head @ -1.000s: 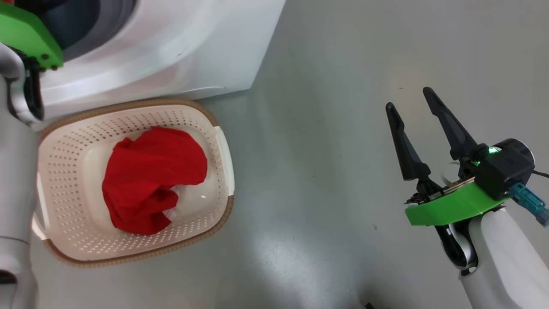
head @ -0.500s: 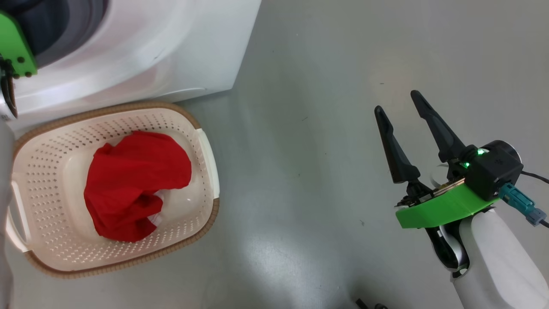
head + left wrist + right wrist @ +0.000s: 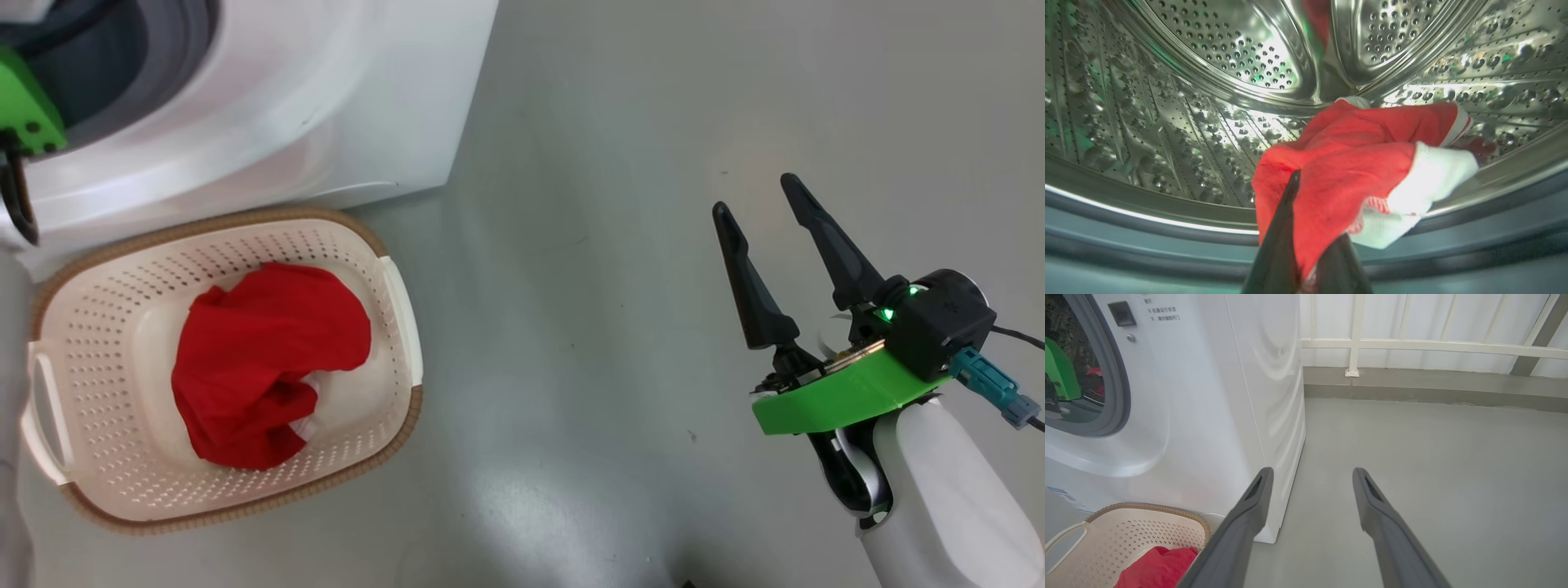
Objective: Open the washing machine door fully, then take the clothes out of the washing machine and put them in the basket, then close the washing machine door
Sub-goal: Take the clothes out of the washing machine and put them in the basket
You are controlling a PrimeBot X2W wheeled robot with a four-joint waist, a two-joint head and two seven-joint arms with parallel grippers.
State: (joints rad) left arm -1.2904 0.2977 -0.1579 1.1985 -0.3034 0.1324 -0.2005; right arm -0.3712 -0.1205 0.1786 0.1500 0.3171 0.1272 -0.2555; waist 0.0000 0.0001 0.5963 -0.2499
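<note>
Inside the washing machine (image 3: 326,98), the left gripper (image 3: 1304,196) has its fingers clamped on a red garment (image 3: 1363,163). More red clothes (image 3: 261,359) lie in the basket (image 3: 400,310) just in front of the machine. The right gripper (image 3: 753,196) hangs off to the machine's side, fingers apart.

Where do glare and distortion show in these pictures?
Left wrist view: bright glints on the steel drum, its rim bowed by the wide lens; head view: a pale sheen on the grey floor; right wrist view: evenly lit.
</note>
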